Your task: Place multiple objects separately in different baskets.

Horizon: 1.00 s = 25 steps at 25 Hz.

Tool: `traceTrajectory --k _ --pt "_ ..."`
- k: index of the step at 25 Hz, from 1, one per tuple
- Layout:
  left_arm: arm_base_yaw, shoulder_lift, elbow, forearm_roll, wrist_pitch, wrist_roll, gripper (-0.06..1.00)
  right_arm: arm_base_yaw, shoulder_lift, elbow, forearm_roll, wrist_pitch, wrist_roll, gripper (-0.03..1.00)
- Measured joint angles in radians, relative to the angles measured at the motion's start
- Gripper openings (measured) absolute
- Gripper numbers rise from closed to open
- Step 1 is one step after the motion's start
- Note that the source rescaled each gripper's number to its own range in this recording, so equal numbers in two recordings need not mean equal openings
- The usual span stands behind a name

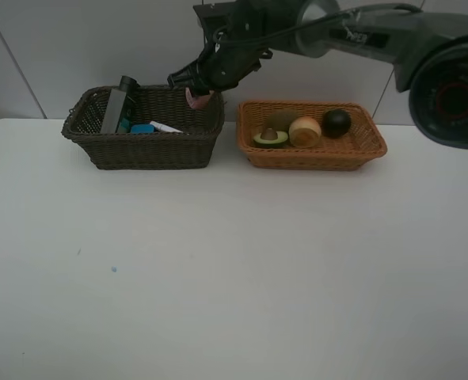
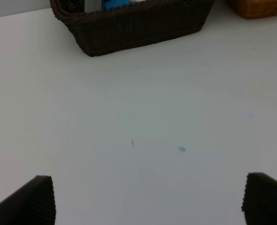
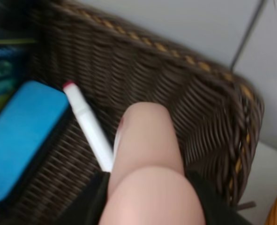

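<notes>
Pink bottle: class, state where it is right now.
The pink bottle is held in the right pincer over the right end of the dark brown basket, above the white-pink marker and blue eraser.

Looks like a lab or robot test bench, not a home. Plain white table (image 1: 234,269), bare but for a few tiny specks, filling most of the overhead view. Behind it, at 12 o'clock, blank pale wall panels (image 1: 75,47) with thin seams, no decor. Black robot arm (image 1: 360,36) with exposed cabling reaching in from 1 o'clock. Staged props only: dark basket (image 1: 142,146) at 11 o'clock holding small stationery and bottles, orange basket (image 1: 311,150) at 1 o'clock holding what seem to be toy fruit. No household clutter-type furnishings visible; even, flat lighting throughout.
</notes>
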Motion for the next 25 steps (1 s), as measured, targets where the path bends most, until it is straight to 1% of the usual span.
traceTrajectory --k 6,7,8,9,11,12,13,15,18,22,25 --pt "0.0 0.0 0.0 0.0 0.0 0.0 1.0 -0.012 0.05 -0.004 0.025 -0.013 0.0 0.27" --pt "0.0 0.0 0.0 0.0 0.0 0.0 1.0 -0.012 0.052 -0.004 0.027 -0.018 0.0 0.3" --pt "0.0 0.0 0.0 0.0 0.0 0.0 1.0 -0.012 0.052 -0.005 0.026 -0.029 0.0 0.41" --pt "0.0 0.0 0.0 0.0 0.0 0.0 1.0 -0.012 0.052 -0.006 0.026 -0.046 0.0 0.55" --pt "0.0 0.0 0.0 0.0 0.0 0.0 1.0 -0.012 0.052 -0.008 0.026 -0.069 0.0 0.8" --pt "0.0 0.0 0.0 0.0 0.0 0.0 1.0 -0.012 0.052 -0.008 0.026 -0.069 0.0 0.88" --pt "0.0 0.0 0.0 0.0 0.0 0.0 1.0 -0.012 0.052 -0.008 0.026 -0.066 0.0 0.93" --pt "0.0 0.0 0.0 0.0 0.0 0.0 1.0 -0.012 0.052 -0.008 0.026 -0.057 0.0 0.97" --pt "0.0 0.0 0.0 0.0 0.0 0.0 1.0 -0.012 0.046 -0.008 0.026 -0.034 0.0 0.98" --pt "0.0 0.0 0.0 0.0 0.0 0.0 1.0 -0.012 0.003 -0.008 0.026 0.035 0.0 0.99" --pt "0.0 0.0 0.0 0.0 0.0 0.0 1.0 -0.022 -0.063 -0.008 0.021 0.107 0.001 0.99"
